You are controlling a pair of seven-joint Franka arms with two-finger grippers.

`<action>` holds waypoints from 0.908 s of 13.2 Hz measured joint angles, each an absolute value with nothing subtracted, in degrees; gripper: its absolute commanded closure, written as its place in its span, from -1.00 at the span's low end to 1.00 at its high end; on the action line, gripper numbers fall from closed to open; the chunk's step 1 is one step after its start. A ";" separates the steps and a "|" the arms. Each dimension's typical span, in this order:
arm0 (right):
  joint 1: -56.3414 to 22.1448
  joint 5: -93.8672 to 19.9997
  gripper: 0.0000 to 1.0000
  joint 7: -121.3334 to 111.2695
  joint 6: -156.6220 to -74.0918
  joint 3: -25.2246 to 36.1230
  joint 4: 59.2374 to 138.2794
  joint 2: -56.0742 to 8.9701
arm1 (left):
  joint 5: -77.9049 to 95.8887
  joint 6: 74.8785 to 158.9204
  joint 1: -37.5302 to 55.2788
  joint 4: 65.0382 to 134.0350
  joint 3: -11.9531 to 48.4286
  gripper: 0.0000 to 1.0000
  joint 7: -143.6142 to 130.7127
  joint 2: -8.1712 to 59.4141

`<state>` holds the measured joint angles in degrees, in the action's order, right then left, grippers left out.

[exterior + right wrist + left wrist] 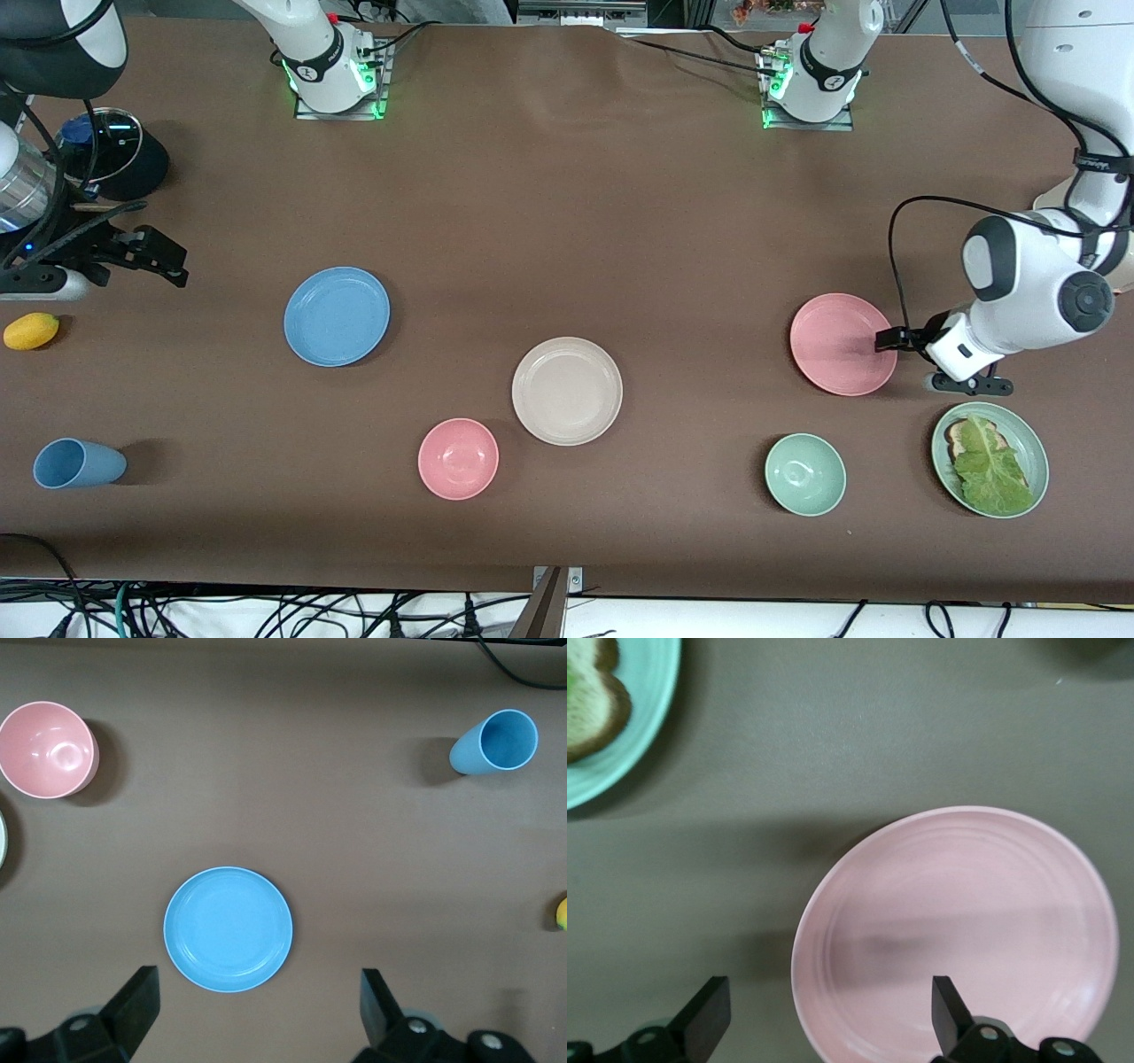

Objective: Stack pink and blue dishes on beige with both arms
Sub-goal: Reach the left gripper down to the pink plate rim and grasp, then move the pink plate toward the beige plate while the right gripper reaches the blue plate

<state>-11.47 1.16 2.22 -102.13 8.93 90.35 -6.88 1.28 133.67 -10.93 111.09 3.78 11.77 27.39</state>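
1. The beige plate [567, 391] sits mid-table and bare — the stacking base, within reach of both arms.
2. The pink plate [842, 344] lies toward the left arm's end of the table, flat on the cloth, farther from the front camera than the green bowl [804, 474] and the green plate [990, 458] of bread and lettuce.
3. The left gripper [889, 340] is low at the pink plate's rim, jaws spread; in the left wrist view one finger [950, 1010] is over the plate and the other [707, 1017] outside it, likely to straddle the rim — contact is hard to judge.
4. The blue plate [337, 315] lies toward the right arm's end, untouched.
5. The right gripper [164, 257] hangs high, well apart from the blue plate, fingers spread and empty.
6. The pink bowl [458, 458] and blue cup [78, 463] stay out of it.
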 measured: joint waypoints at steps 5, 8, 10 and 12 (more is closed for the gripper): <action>-11.50 1.17 -1.00 2.14 -103.02 8.91 90.41 -9.06 | 1.28 142.06 -12.12 118.51 3.67 -0.39 12.58 27.80; -11.59 1.11 -1.00 2.02 -103.15 8.66 90.69 -11.77 | 1.28 142.06 -12.25 118.59 3.66 1.00 12.60 28.17; -11.82 1.07 -1.00 1.52 -103.18 8.29 91.09 -14.53 | 1.28 142.06 -12.25 118.62 3.65 1.00 12.63 28.33; -12.57 1.06 -1.00 1.45 -104.78 8.12 91.51 -18.40 | 1.28 142.06 -12.25 118.60 3.66 1.00 12.73 28.33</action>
<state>-12.57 1.06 1.45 -104.78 8.12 91.51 -18.40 1.28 142.06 -12.25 118.60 3.66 12.73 28.33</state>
